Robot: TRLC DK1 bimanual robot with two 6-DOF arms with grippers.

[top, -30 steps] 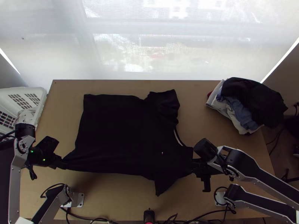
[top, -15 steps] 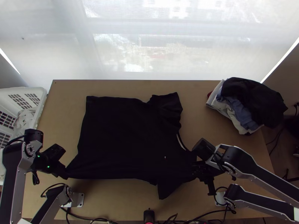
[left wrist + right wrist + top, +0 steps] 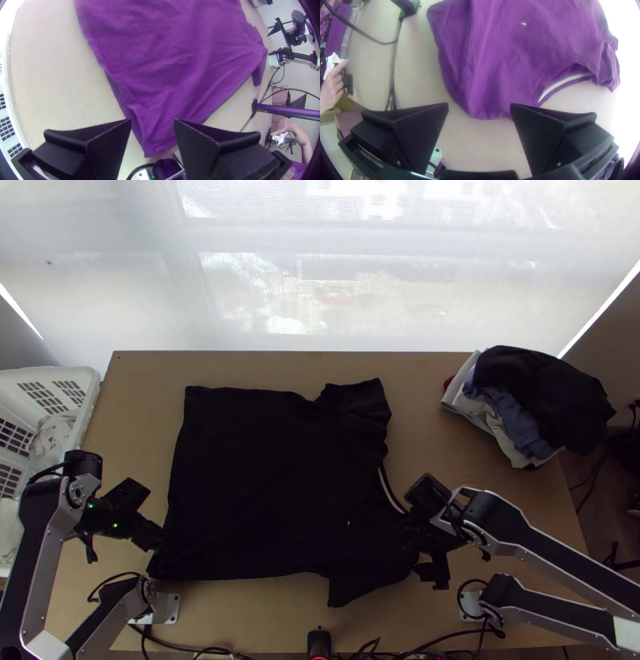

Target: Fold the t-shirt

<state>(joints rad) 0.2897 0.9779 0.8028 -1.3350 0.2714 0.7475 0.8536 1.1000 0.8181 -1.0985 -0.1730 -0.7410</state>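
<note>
The dark t-shirt [image 3: 264, 476] lies spread on the table, its collar toward the right and its hem toward the left; it looks purple in the wrist views. At the near hem corner is my left gripper [image 3: 157, 537]; in the left wrist view the left gripper [image 3: 152, 125] is open, with that corner of the t-shirt [image 3: 160, 83] loose between its fingers. By the near shoulder is my right gripper [image 3: 412, 536]. In the right wrist view the right gripper [image 3: 479, 108] is open, and the shoulder edge of the t-shirt [image 3: 493, 76] lies between and beyond its fingertips.
A pile of clothes [image 3: 520, 408] sits at the table's back right corner. A white basket [image 3: 90, 396] stands off the left edge. Cables run along the near edge around a small black device [image 3: 319, 642]. Bare table [image 3: 264, 368] shows behind the shirt.
The near hem corner has come toward the near edge and right, and my left gripper has let it go. My right gripper has shifted slightly and released the shoulder, which lies lower and looser.
</note>
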